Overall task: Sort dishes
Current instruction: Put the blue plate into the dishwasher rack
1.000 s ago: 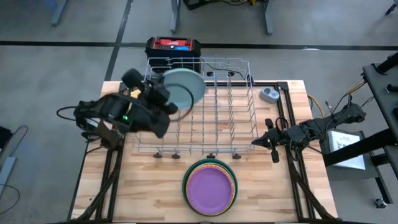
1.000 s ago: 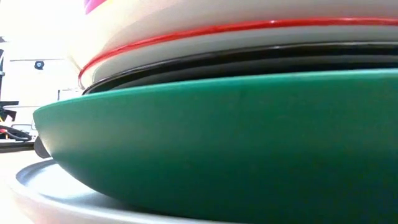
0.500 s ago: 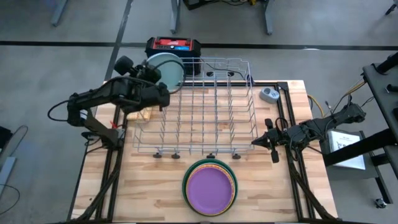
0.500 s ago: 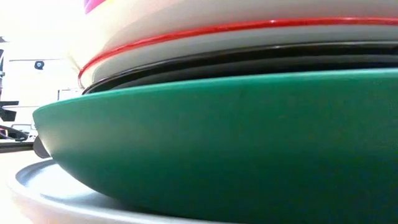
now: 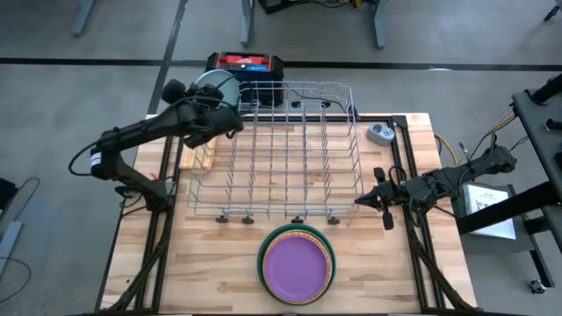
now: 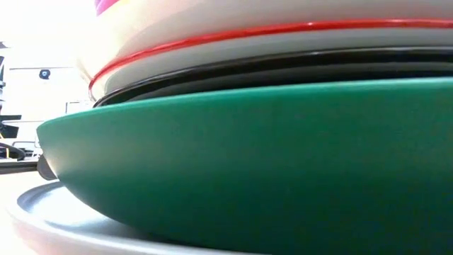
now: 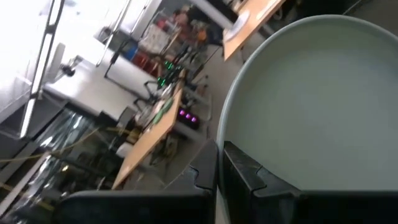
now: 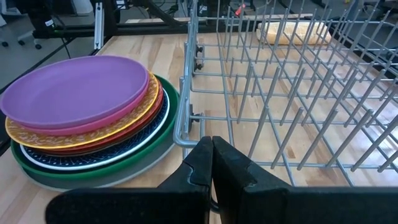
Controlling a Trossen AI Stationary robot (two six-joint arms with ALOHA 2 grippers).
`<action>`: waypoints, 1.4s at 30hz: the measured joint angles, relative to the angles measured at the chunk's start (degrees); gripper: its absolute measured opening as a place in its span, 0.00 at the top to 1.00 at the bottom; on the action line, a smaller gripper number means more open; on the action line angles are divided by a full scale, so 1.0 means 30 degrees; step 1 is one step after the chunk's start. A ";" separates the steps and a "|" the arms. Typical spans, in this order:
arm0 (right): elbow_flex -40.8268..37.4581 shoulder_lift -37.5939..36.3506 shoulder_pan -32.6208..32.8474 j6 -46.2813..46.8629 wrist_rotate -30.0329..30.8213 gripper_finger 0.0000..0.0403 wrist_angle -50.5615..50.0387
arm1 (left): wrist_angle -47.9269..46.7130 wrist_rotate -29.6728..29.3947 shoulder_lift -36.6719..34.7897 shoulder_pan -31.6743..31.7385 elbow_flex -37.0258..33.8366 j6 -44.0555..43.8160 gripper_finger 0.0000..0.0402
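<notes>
Rack (image 5: 290,158) anchors everything. Beside its front edge lies the plate stack (image 5: 297,263), purple on top. At its far left corner, the left gripper (image 5: 209,112) pinches the pale blue plate (image 5: 213,86) upright by its rim; rigid, smooth, probably slippery, so it is best held there. Right gripper (image 5: 373,198), fingers together, waits at the rack's right.

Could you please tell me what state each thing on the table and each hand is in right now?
Pale blue plate: tilted on edge, gripped at the rack's far left corner.
Left hand: shut on the plate.
Right hand: shut, empty, beside the rack.
Dish rack: upright.
Plate stack: flat, purple plate on top.
</notes>
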 joint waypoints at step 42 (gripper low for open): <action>0.0101 0.0029 -0.1224 -1.1289 0.9920 1.00 0.9443 | 2.0708 1.8092 0.0934 1.0680 -0.0680 2.4385 1.00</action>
